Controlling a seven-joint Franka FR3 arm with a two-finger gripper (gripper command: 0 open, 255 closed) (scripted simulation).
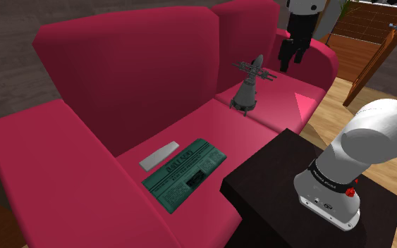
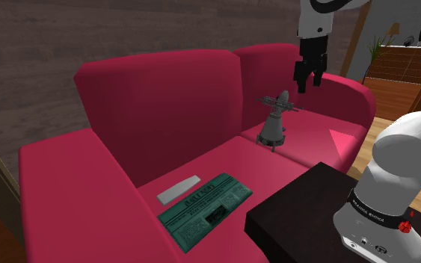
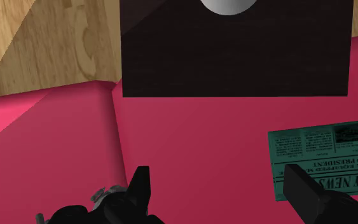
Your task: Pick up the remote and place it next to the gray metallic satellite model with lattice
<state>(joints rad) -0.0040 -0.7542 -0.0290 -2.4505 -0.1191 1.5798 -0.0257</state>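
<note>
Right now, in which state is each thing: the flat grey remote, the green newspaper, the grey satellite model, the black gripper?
Flat light-grey remote: lying flat on the red sofa seat, not held.
Green newspaper: lying flat beside the remote.
Grey satellite model: standing upright on the seat.
Black two-finger gripper: open, empty, above the sofa.

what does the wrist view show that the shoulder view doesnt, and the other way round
Wrist view: the open gripper seen along its fingers, and readable print on the green newspaper. Shoulder view: the grey remote and the satellite model in full, plus the backrest of the red sofa. Both: the sofa's seat, the newspaper, the black stand, wood floor.
</note>
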